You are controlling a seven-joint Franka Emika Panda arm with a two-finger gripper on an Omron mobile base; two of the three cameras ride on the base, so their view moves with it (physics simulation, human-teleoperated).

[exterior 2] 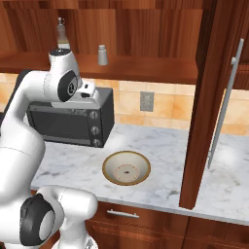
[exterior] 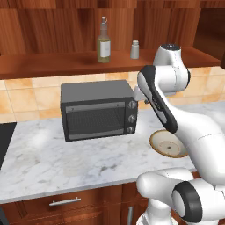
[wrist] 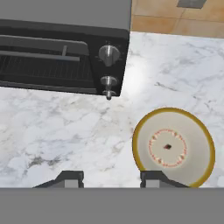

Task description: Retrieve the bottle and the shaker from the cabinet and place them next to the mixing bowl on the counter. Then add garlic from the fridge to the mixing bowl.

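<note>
Bottle and shaker are seen upright on the cabinet shelf at upper centre of the left base view, above the gripper, which is open, empty, over the counter beside the mixing bowl.

White robot arm folded at the elbow, forearm angled downward. Its gripper points straight down, holding nothing, the two dark fingertips spread apart.
</note>
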